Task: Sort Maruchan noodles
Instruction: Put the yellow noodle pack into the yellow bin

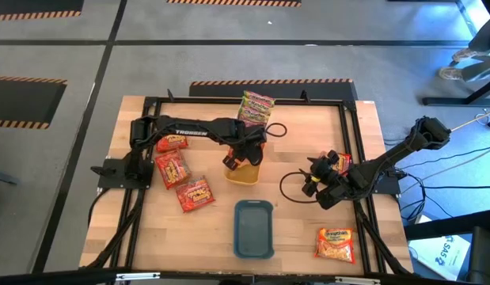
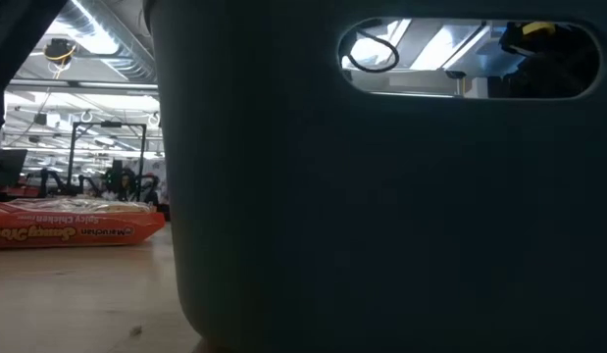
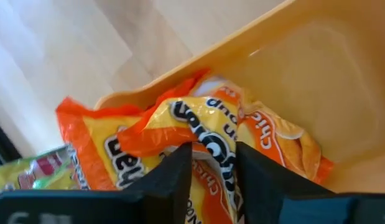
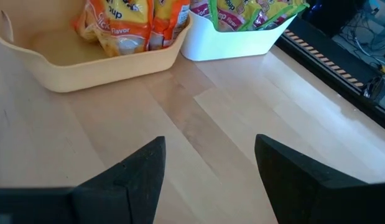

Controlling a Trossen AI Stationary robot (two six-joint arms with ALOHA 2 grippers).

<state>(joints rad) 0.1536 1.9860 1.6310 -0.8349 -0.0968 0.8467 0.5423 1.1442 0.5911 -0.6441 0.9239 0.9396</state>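
Nearest the lens: in the low view the teal tray point(image 2: 381, 196) fills most of my picture, a dark wall with a slot handle; at 9 o'clock of it a red Spicy Chicken packet point(image 2: 73, 227) lies flat.
Left gripper point(image 3: 214, 163): I have it over the yellow tray point(image 1: 243, 169) at table centre. The fingers sit a little apart astride a crumpled orange packet point(image 3: 204, 134); gripping or letting go, I cannot tell.
Right gripper point(image 4: 208, 168): I have it parked at 3 o'clock of the yellow tray, fingers spread over bare wood, holding nothing.
Noodles: green-pink packets point(image 1: 257, 107) fill the white tray point(image 4: 242, 40) at 12 o'clock. Three red packets point(image 1: 177, 170) lie loose at 9 o'clock, an orange one point(image 1: 336, 243) at 5 o'clock, and another packet point(image 1: 341, 162) shows partly under the right arm.
Risk: the orange packet is bunched up on the ones beneath; if I lift with a finger snagged in the wrapper, I judge it could drag out over the rim.
Surface: pale wooden table point(image 1: 300, 214) in a black frame.
Room: grey floor with striped hazard tape, bright ceiling lights, racks behind.
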